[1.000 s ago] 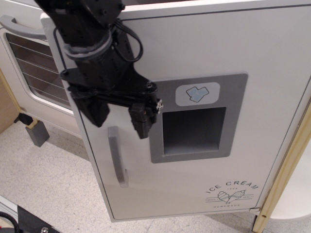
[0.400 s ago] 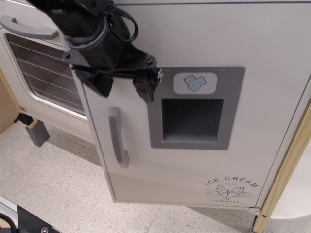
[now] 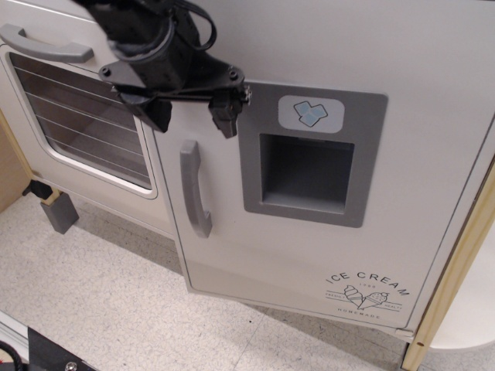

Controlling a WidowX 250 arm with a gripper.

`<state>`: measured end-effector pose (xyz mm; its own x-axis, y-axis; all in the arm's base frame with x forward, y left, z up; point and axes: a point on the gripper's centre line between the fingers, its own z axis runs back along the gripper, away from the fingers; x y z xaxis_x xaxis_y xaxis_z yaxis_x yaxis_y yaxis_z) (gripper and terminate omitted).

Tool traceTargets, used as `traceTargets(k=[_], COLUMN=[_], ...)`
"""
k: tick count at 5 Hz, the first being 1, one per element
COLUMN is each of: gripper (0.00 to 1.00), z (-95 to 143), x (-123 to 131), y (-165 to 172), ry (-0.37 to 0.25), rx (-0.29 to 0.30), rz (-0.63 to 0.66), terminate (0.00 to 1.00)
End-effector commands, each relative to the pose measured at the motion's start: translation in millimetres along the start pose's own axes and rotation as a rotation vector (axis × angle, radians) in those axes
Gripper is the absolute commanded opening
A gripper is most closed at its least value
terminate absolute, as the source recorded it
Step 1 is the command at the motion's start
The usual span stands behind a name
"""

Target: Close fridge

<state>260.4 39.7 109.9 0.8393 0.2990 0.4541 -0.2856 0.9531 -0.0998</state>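
Note:
The white fridge door [image 3: 433,139] fills the right of the view. It has a grey vertical handle [image 3: 195,188], a grey ice-dispenser recess [image 3: 308,171] with an ice-cube sticker [image 3: 311,113], and an "ICE CREAM" print [image 3: 369,294] low on the right. My black gripper [image 3: 193,117] is against the door's upper left, just above the handle. Its two fingers [image 3: 226,116] are spread apart with nothing between them. The door's left edge lies close to the oven front.
The windowed oven door [image 3: 85,124] with a horizontal grey handle [image 3: 45,45] is at the left. A small grey block [image 3: 59,211] stands on the speckled floor [image 3: 108,294] below it. A beige frame post [image 3: 456,270] runs down the right edge.
The fridge door has swung rightward and away, so its left edge and handle have shifted right. My gripper moved up, staying on the door.

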Motion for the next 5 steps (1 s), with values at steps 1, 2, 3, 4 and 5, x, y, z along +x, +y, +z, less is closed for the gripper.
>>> traceTargets(k=[1,2,3,4,5], gripper=[1.0,1.0,1.0,1.0,1.0], z=[-2.7,-4.8,-6.6,-6.1,-8.8], x=[38.1,45.7,53.8,59.0,62.2], y=[-0.1,-0.2,-0.5,1.3,0.5], ry=[-0.056,-0.058,-0.061,-0.062,-0.063], rx=[0.016,0.016,0.013,0.008,0.01], rz=[0.034,0.038,0.048,0.054,0.053], terminate=[0.0,0.0,0.0,0.0,0.0])
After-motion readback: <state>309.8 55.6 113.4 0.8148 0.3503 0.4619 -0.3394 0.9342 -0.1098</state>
